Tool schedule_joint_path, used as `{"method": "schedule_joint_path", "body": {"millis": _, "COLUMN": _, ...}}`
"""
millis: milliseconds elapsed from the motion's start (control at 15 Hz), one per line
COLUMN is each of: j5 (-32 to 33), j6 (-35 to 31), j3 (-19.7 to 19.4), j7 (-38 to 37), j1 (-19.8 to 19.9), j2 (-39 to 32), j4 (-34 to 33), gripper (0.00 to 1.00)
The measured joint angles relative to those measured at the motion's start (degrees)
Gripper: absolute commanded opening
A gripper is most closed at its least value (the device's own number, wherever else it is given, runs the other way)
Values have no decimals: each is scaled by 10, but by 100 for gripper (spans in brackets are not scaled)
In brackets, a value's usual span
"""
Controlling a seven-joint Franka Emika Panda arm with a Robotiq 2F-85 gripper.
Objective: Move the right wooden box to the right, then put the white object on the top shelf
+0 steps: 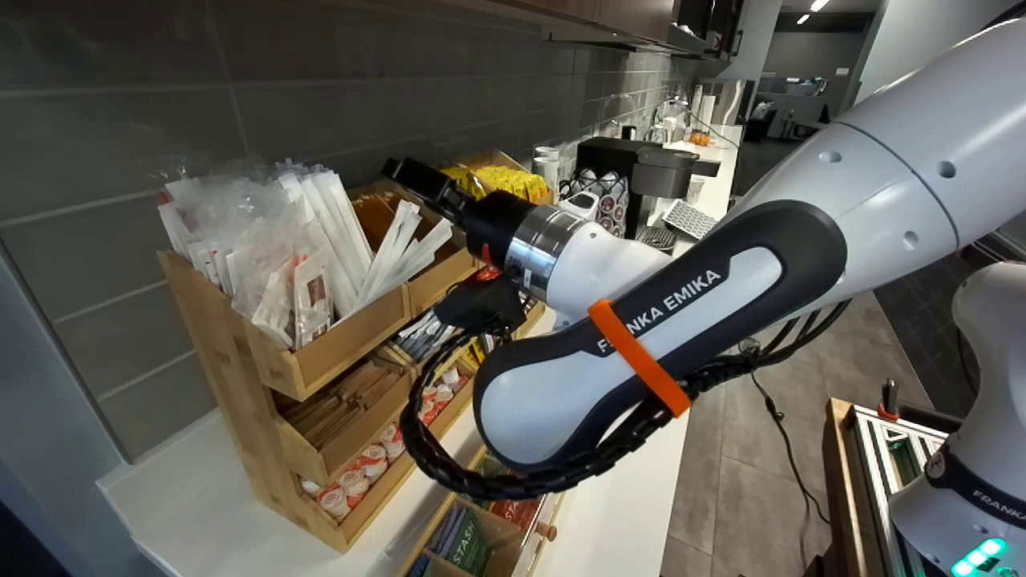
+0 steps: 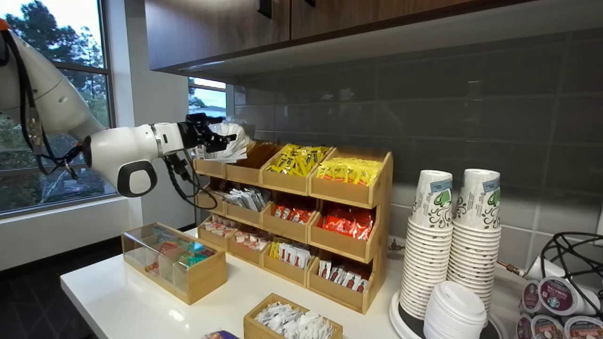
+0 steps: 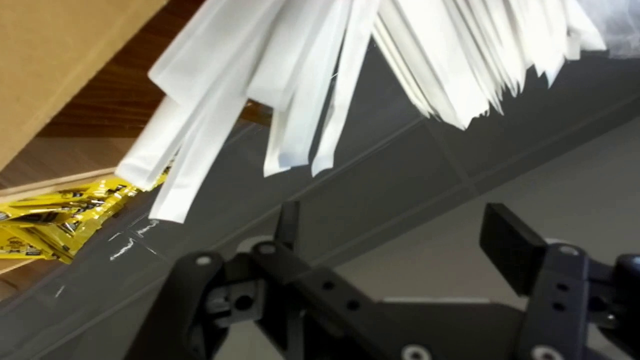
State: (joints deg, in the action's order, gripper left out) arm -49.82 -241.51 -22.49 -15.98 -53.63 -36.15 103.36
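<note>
The small wooden box (image 2: 256, 328) holds white packets and stands on the counter before the rack in an exterior view. The top shelf (image 2: 340, 191) is the rack's highest tier; it also shows in an exterior view (image 1: 353, 346). White paper-wrapped sticks (image 2: 238, 141) stand in its end bin. Several loose ones (image 1: 405, 252) lean over the adjoining brown bin, and they fill the upper wrist view (image 3: 300, 95). My gripper (image 2: 227, 129) is open above that end of the top shelf. In the wrist view the gripper (image 3: 400, 232) has nothing between its fingers, and the sticks lie beyond the fingertips.
A compartmented tray (image 2: 206, 278) with a clear lid stands before the rack. Stacked paper cups (image 2: 428, 263) and coffee pods (image 2: 560, 301) stand at the rack's far end. A wall cabinet (image 2: 330, 28) overhangs the rack. Yellow packets (image 2: 299, 160) fill neighbouring top bins.
</note>
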Motion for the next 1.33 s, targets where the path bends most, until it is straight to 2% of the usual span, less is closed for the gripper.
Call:
{"method": "schedule_joint_path", "body": {"millis": 333, "j5": -30, "j6": 1, "j3": 0, "j7": 40, "j1": -5, "j2": 37, "j4": 13, "gripper": 100}}
{"method": "schedule_joint_path", "body": {"millis": 533, "j5": -38, "j6": 0, "j3": 52, "j7": 102, "j1": 24, "j2": 75, "j4": 32, "gripper": 100}}
{"method": "schedule_joint_path", "body": {"millis": 667, "j5": -48, "j6": 0, "j3": 120, "j7": 161, "j1": 69, "j2": 104, "j4": 44, "gripper": 100}}
{"method": "schedule_joint_path", "body": {"millis": 867, "j5": -83, "j6": 0, "j3": 194, "j7": 247, "j1": 123, "j2": 140, "j4": 60, "gripper": 100}}
{"method": "schedule_joint_path", "body": {"millis": 1333, "j5": -193, "j6": 2, "j3": 288, "j7": 436, "j1": 204, "j2": 190, "j4": 68, "gripper": 100}}
